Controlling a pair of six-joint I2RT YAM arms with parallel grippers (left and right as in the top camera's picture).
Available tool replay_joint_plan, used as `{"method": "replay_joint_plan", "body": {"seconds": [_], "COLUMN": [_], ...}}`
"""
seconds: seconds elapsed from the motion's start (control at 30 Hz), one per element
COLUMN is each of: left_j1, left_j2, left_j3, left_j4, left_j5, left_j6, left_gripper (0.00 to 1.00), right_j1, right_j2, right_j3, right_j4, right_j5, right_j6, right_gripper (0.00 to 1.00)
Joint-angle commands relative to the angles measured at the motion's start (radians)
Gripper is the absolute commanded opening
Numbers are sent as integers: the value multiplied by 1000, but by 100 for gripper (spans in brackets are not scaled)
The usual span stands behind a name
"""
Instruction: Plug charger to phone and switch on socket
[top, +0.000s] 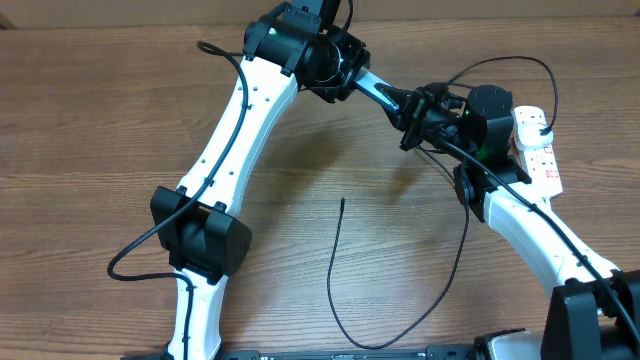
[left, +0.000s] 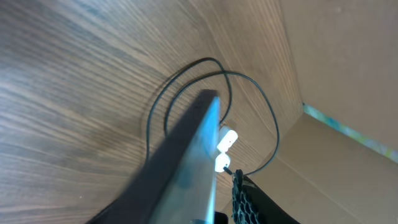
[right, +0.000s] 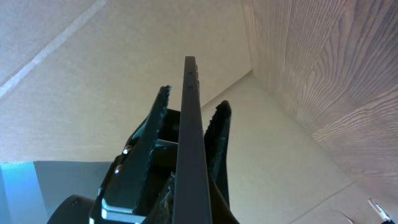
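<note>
both arms reach inward — left gripper (top: 362, 82) faces right gripper (top: 408, 108) closely, right jaws closed.

On 1 brown wood-grain table (top: 90, 120):
- 2 white robot arms w/ black joints: left arm (top: 235, 130), right arm (top: 540, 240)
- 2 black two-finger grippers: left gripper (top: 362, 80), right gripper (top: 408, 108)
- 1 slim dark-rimmed smartphone w/ light-blue screen (top: 380, 90)
- 1 white elongated power strip (top: 540, 155)
- 1 long thin black charger cable (top: 332, 270)
</note>
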Motion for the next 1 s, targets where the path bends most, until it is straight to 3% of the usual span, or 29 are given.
{"method": "replay_joint_plan", "body": {"seconds": [0.0, 0.3, 0.57, 0.97], "left_j1": [-2, -2, -2, -2], "left_j2": [-11, -11, -11, -11], "left_j3": [-5, -5, -5, -5], "left_j4": [24, 49, 79, 118], "left_j5": [21, 53, 57, 80], "left_j6": [52, 108, 149, 156], "left_gripper": [40, 44, 38, 38], "right_j1": [5, 4, 4, 3], "right_j2": [-6, -6, -6, -6], "right_j3": [22, 22, 22, 22], "right_j4": [21, 25, 33, 96], "right_j5": [8, 46, 66, 95], "right_j6": [138, 138, 138, 138], "right_gripper": [4, 4, 4, 4]}}
